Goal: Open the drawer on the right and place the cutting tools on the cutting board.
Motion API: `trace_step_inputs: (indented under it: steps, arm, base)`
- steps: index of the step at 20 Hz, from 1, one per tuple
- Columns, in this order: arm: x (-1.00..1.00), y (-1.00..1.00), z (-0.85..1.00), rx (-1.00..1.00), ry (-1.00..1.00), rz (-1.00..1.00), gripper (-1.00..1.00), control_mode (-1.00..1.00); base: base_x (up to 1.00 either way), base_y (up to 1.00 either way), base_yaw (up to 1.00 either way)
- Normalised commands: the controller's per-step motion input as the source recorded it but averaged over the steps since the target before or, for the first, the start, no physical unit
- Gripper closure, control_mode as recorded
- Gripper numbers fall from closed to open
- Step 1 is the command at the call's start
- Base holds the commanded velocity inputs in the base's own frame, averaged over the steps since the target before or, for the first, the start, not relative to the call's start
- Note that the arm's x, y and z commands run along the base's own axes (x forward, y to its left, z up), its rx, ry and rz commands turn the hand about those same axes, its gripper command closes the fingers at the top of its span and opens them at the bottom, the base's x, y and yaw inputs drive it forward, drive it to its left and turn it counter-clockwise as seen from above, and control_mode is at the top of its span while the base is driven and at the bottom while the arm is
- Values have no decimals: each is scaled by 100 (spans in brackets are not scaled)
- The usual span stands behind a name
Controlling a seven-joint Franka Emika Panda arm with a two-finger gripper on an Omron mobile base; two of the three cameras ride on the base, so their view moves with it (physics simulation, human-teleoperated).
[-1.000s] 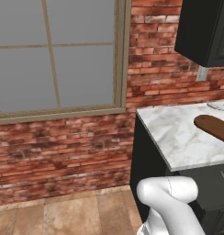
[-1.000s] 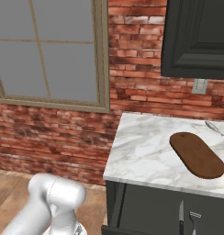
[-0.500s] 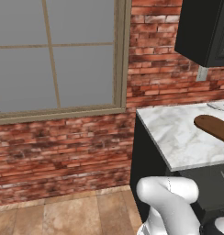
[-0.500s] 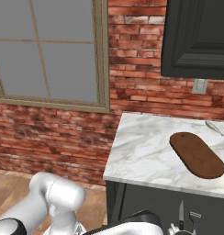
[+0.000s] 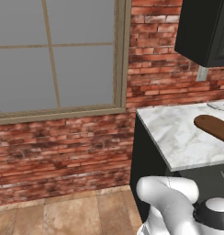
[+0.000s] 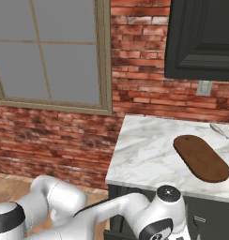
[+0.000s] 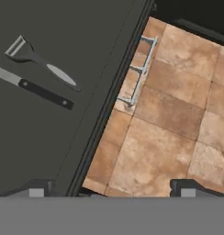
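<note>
The hand view looks straight down into the open drawer [image 7: 58,142], whose silver handle [image 7: 137,69] sticks out over the tiled floor. On the drawer's dark bottom lie two cutting tools: a knife [image 7: 36,89] with a black handle and silver blade, and beside it a grey peeler-like tool [image 7: 40,62]. My gripper [image 7: 111,193] hangs above the drawer's front edge, open, with nothing between its fingertips [image 7: 36,192]. The reddish-brown cutting board [image 6: 201,158] [image 5: 215,127] lies bare on the marble counter [image 6: 149,154], to the right.
A small silver utensil [image 6: 219,130] lies on the counter behind the board, near the brick wall. A dark wall cabinet [image 6: 201,37] hangs above the counter. My forearm [image 6: 165,213] reaches across the cabinet front below the counter edge. Tiled floor [image 7: 178,114] spreads in front of the drawer.
My arm has swung right and forward; its forearm and wrist joint now show below the counter edge in both base views. The board and counter stay put.
</note>
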Motion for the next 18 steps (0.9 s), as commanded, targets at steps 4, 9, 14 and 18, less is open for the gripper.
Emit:
trace_step_inputs:
  steps: [4,9,14,18]
  arm:
    - [58,18,12,0,25,0,-100,-100]
    - [63,10,2,0,23,0,-100,-100]
    - [58,1,0,0,13,0,-100,-100]
    - [45,0,0,0,10,0,-100,-100]
  base:
    - [0,0,0]
    - [0,0,0]
    - [0,0,0]
    - [0,0,0]
